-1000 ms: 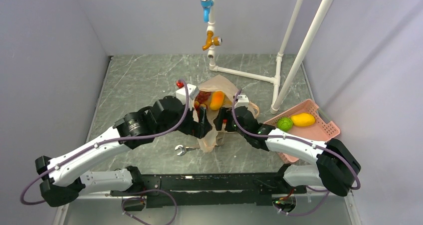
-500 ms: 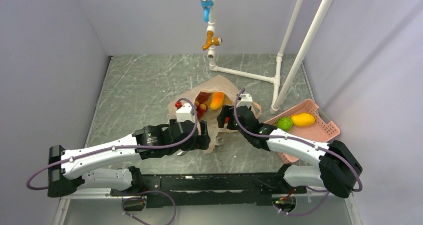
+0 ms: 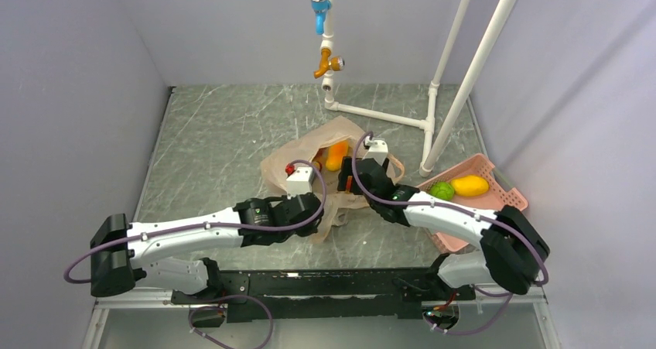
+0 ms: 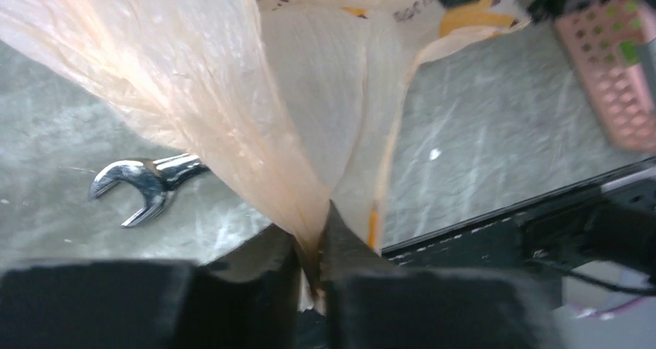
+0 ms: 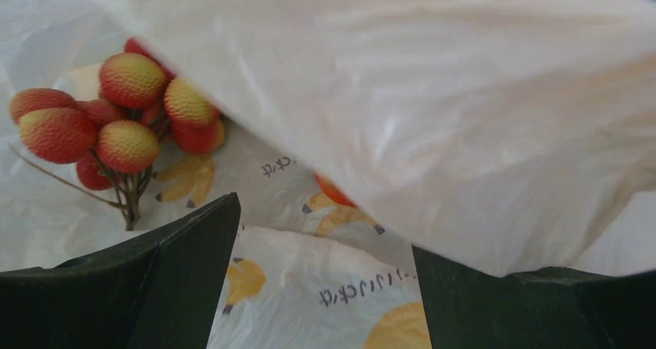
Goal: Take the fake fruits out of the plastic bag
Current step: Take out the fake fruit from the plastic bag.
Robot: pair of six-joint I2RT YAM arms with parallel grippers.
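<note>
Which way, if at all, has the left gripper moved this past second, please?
Yes: the left gripper, pinching the bag, moved down, toward the tabletop.

Grey-green marbled tabletop (image 3: 224,124), veined white. Plain pale grey walls (image 3: 232,24) enclose three sides. White plastic pipe frame (image 3: 480,55) stands at rear right, carrying a blue valve (image 3: 319,7) and an orange valve (image 3: 328,61). Lighting even.

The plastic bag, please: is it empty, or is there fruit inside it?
Not empty: inside the plastic bag lie a red-yellow fruit bunch and an orange fruit.
</note>
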